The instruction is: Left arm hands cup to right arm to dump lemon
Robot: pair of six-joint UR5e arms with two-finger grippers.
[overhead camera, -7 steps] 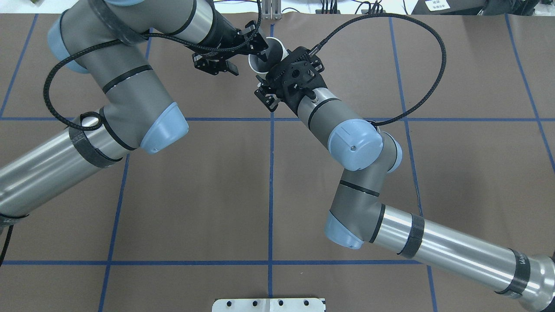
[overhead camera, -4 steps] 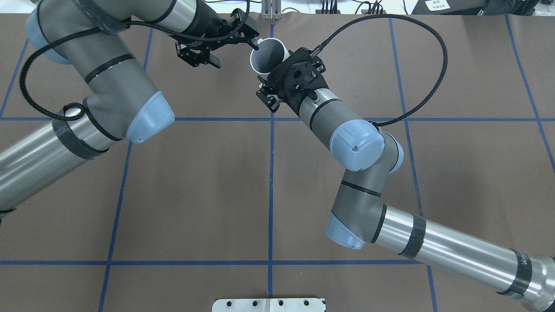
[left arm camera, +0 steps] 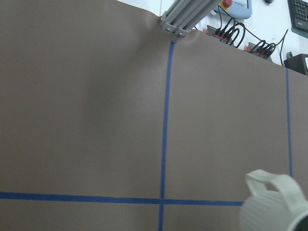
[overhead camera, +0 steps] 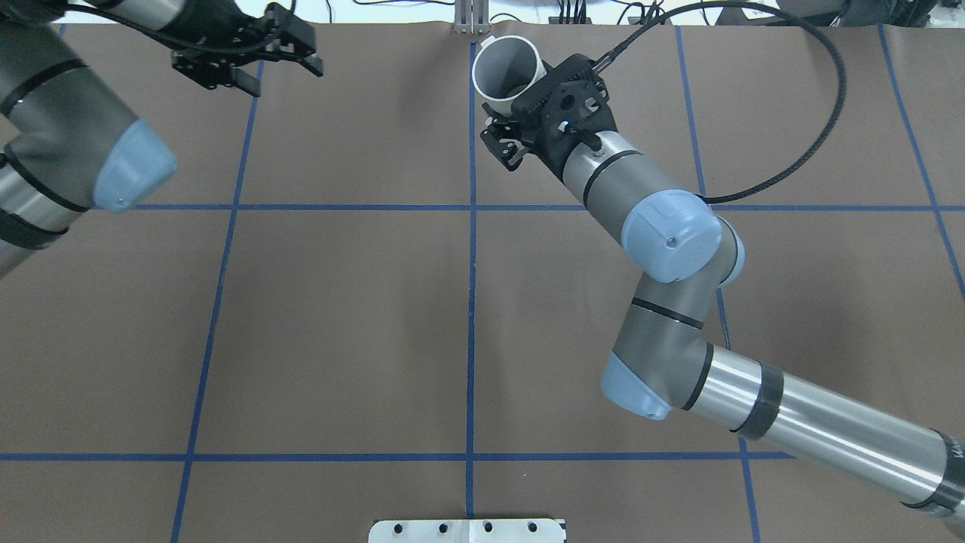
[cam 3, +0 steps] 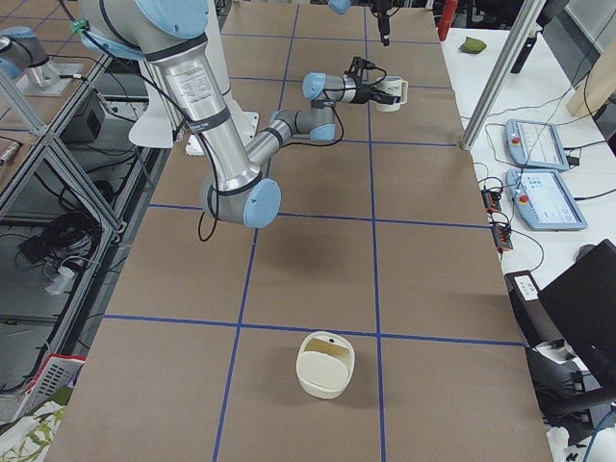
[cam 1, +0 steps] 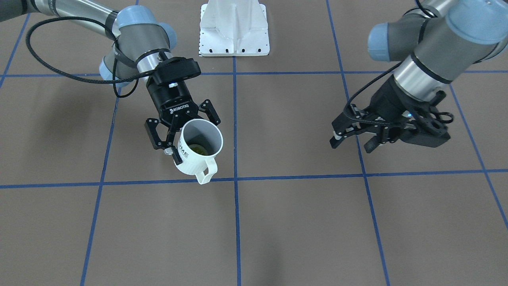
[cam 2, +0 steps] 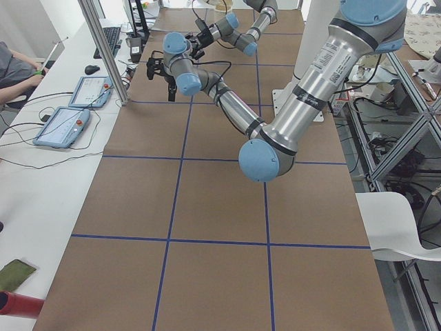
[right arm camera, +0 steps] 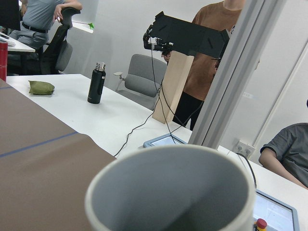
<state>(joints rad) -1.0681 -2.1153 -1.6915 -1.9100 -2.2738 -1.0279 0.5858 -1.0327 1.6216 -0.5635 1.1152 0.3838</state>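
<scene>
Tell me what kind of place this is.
Probably a robotics lab. A left arm and a right arm, holding a cup, reach over a table gridded with blue tape. Teach pendants lie on a side desk, and people sit nearby.

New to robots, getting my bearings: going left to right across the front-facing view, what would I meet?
A black cable loop → right gripper holding the cup with the lemon inside → left gripper, open.
</scene>
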